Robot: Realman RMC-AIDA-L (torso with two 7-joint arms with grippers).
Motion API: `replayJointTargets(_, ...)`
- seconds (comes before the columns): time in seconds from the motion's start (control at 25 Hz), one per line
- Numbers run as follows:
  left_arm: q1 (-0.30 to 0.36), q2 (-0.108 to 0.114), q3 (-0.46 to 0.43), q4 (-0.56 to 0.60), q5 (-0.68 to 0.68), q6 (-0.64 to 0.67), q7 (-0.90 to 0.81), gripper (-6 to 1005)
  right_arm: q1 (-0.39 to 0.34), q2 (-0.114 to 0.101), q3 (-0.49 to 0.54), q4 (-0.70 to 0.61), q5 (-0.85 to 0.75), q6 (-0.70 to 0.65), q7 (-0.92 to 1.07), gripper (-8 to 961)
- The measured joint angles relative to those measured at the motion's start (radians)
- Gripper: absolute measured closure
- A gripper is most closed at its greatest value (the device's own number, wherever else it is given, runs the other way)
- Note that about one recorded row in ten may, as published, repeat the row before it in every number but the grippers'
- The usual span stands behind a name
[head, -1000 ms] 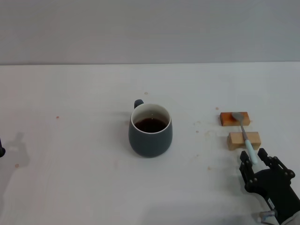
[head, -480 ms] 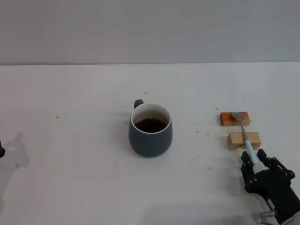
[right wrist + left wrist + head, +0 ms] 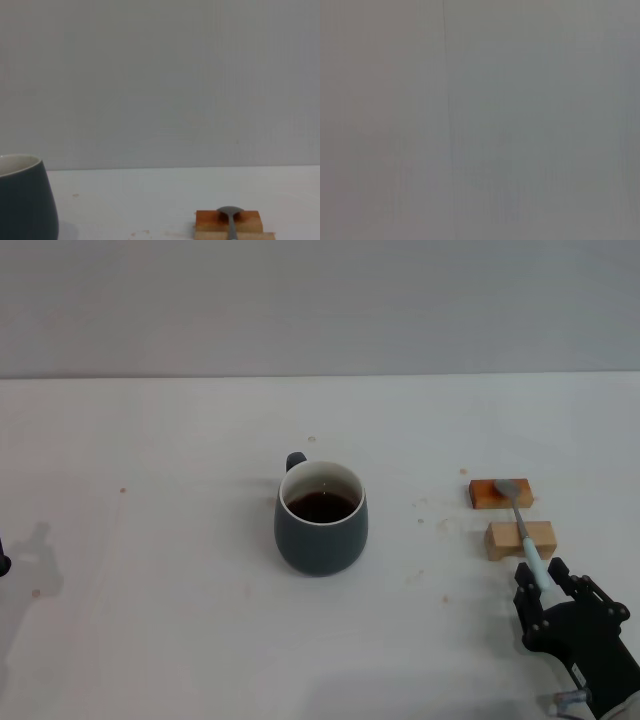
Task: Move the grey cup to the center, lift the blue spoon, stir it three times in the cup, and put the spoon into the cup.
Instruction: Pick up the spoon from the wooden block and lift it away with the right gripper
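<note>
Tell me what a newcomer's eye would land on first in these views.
First, the grey cup of dark liquid, alone mid-table, handle facing away from the robot. Next, the blue spoon on the robot's right, lying across two wooden blocks with its bowl on the farther one. The right end effector sits open at the near end of the spoon's handle, a finger on each side.

Grey cup upright at table centre, white inside, dark brown liquid, handle turned to the far side, blue spoon well to its right, lying across two wooden blocks, bowl farthest from the robot.
</note>
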Motion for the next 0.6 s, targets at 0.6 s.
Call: replayJointTargets(0.6,0.003,0.002,0.000,0.003,0.000,0.000,0.000,1001,-0.011,0.001,0.036,0.013,0.002,-0.006,-0.013,822)
